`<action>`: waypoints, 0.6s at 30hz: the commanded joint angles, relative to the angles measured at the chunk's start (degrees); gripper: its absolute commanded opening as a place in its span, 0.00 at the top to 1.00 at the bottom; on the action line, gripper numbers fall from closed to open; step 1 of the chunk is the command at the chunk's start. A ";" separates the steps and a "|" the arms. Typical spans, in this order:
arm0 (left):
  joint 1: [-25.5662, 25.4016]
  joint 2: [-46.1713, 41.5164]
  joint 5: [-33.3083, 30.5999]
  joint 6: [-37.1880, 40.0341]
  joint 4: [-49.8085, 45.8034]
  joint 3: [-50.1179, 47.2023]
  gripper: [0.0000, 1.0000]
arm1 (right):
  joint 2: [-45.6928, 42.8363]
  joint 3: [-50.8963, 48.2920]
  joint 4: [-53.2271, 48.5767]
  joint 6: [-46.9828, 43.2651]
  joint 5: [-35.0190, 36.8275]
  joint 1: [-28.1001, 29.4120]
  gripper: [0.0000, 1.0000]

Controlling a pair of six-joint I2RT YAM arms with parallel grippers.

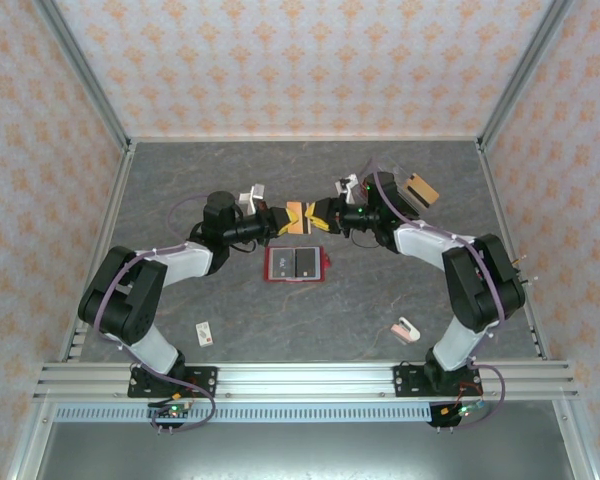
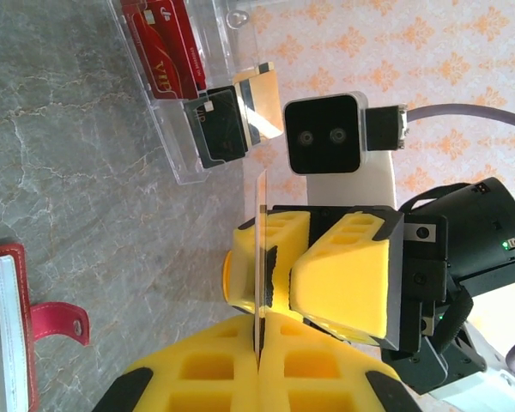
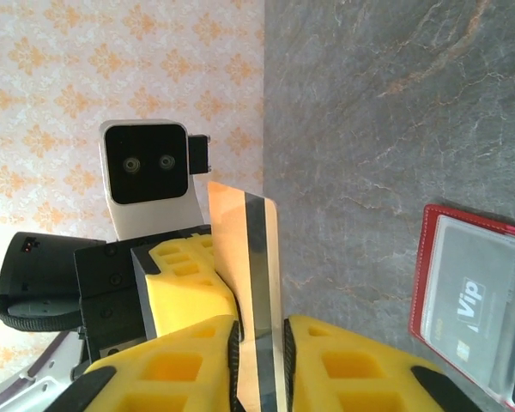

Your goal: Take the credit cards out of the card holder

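While the yellowish-tan credit card hangs in mid-air over the bench, left jaws are clamped on one end; right jaws sit round the other, cannot tell if gripping or slack; a loose pinch or skewed pull could drop or bend it; card holder lies open nearby, Vip card in its pocket.

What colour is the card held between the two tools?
The card is yellowish-tan with a dark stripe; right wrist view.
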 commanded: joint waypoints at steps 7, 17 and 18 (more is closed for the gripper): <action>-0.84 -1.96 -0.87 -0.91 1.18 0.57 1.00 | 2.70 3.66 5.94 2.31 -1.44 1.67 0.76; -0.49 -4.55 -8.75 16.01 -38.87 8.91 0.69 | -1.12 9.90 -21.01 -18.28 8.46 -1.34 1.00; -0.33 -4.74 -10.20 17.69 -42.65 9.69 0.63 | -1.80 11.35 -25.94 -22.36 11.07 -1.86 1.00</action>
